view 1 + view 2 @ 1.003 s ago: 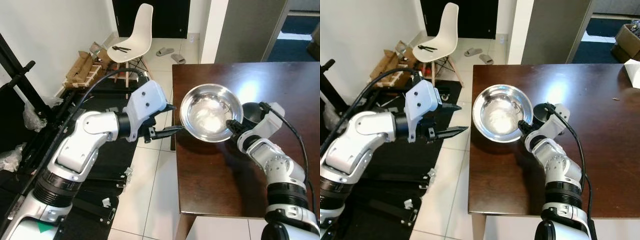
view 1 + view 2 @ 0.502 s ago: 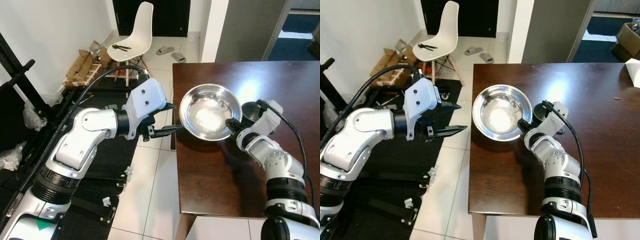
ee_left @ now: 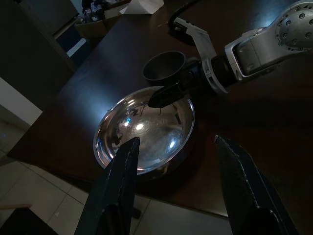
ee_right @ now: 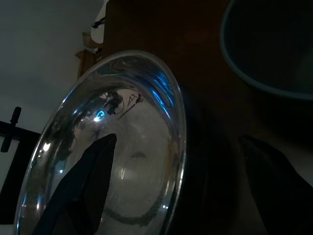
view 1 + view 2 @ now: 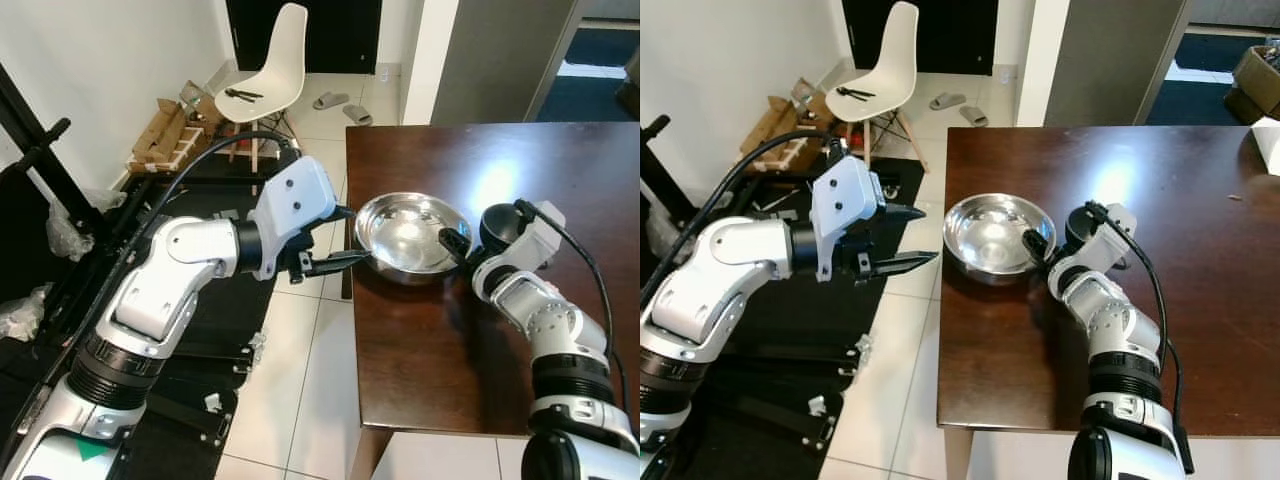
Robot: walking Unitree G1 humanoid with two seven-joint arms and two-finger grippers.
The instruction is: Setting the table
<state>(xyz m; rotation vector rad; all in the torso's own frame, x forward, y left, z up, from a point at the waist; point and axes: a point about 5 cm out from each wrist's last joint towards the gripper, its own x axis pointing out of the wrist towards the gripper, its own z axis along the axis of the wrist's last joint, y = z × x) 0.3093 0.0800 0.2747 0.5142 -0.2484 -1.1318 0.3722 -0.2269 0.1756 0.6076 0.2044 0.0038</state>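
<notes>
A shiny steel bowl [image 5: 410, 235] rests flat on the dark wooden table [image 5: 560, 160], close to its left edge. My right gripper [image 5: 458, 250] is open and straddles the bowl's right rim, one finger inside and one outside; the right wrist view shows the rim [image 4: 180, 142] in the wide gap. A small dark cup [image 5: 500, 225] stands just right of the bowl, behind that gripper. My left gripper [image 5: 350, 236] is open and hovers off the table's left edge, its tips near the bowl's left rim and holding nothing. The left wrist view looks along its fingers [image 3: 117, 196] at the bowl [image 3: 146, 132].
A white chair [image 5: 270, 75] with tools on its seat stands beyond the table's left corner. Cardboard pieces [image 5: 165, 135] and black stands lie on the floor at the left. Slippers [image 5: 340, 108] sit near the doorway. White paper [image 5: 1268, 140] lies on the table's far right.
The bowl was held tilted up toward me; now it lies flat on the table and the right gripper's fingers stand apart around its rim. The left arm has barely moved.
</notes>
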